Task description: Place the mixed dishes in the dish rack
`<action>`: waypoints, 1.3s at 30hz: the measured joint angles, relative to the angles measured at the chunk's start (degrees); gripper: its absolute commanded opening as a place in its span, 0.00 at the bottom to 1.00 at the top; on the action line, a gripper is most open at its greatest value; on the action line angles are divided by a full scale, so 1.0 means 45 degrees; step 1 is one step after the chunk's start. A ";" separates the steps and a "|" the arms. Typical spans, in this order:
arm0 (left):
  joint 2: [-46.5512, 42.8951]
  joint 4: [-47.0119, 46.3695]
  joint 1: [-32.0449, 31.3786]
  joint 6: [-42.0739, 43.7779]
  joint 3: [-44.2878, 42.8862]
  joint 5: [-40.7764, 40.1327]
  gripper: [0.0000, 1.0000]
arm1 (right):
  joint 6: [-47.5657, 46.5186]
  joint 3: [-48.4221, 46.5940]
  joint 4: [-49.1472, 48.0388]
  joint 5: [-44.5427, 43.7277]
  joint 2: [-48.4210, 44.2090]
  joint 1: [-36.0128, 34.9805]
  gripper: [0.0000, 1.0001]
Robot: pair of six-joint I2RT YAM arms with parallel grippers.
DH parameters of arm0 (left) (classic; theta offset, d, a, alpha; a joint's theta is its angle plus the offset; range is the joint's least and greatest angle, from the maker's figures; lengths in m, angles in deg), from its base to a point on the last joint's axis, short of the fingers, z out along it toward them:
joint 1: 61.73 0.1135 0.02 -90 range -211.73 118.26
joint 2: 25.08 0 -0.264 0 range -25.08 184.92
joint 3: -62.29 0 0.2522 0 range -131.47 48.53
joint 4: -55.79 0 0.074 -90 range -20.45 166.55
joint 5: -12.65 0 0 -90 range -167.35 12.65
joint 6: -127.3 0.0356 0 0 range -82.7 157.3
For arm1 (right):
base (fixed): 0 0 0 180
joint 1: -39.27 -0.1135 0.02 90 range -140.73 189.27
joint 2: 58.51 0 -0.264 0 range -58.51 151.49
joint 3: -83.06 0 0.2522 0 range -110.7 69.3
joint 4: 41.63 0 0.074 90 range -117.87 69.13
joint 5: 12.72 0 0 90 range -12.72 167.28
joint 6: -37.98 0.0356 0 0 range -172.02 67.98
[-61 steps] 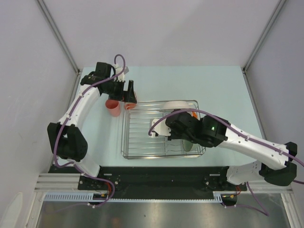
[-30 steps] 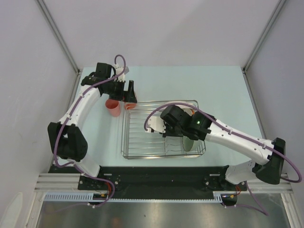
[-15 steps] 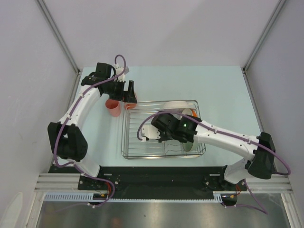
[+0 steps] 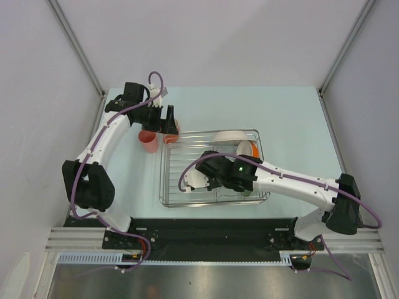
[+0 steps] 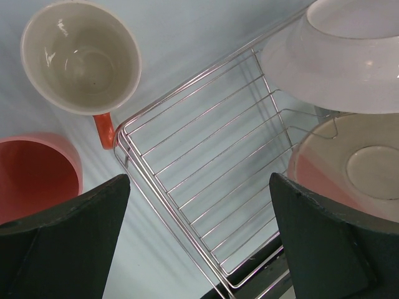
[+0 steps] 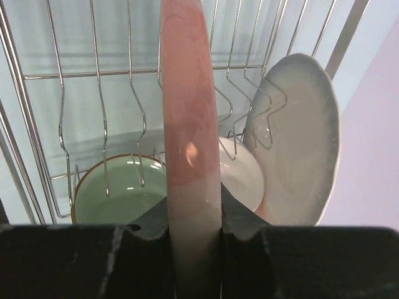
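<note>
Pink-and-cream plate (image 6: 190,124) stands on edge inside the dish rack (image 4: 177,159), among the upright tines, pinched between the clenched jaws of the right gripper (image 6: 193,233). Beyond it sit the pale green bowl (image 6: 118,199) and a white dish (image 6: 305,156), possibly the orange bowl's inside; the angle is poor. The left gripper (image 4: 166,126) hangs over the rack's far left corner, jaws spread wide and empty, above the orange mug (image 5: 81,56) and the pink tumbler (image 5: 34,177), both on the table (image 4: 287,118) just outside the rack.
</note>
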 measured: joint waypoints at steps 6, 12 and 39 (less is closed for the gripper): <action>0.0000 -0.0068 0.0034 0.0092 0.0204 0.0083 1.00 | -0.0262 -0.0073 0.0019 -0.0525 -0.0194 -0.0442 0.00; 0.0000 -0.0078 0.0068 0.0092 0.0209 0.0117 1.00 | -0.0180 -0.0515 0.0423 -0.0933 -0.0942 -0.0743 0.00; 0.0000 -0.0078 0.0073 0.0092 0.0306 0.0170 1.00 | 0.0369 -0.0743 0.0607 -0.0792 -0.1433 0.0923 0.00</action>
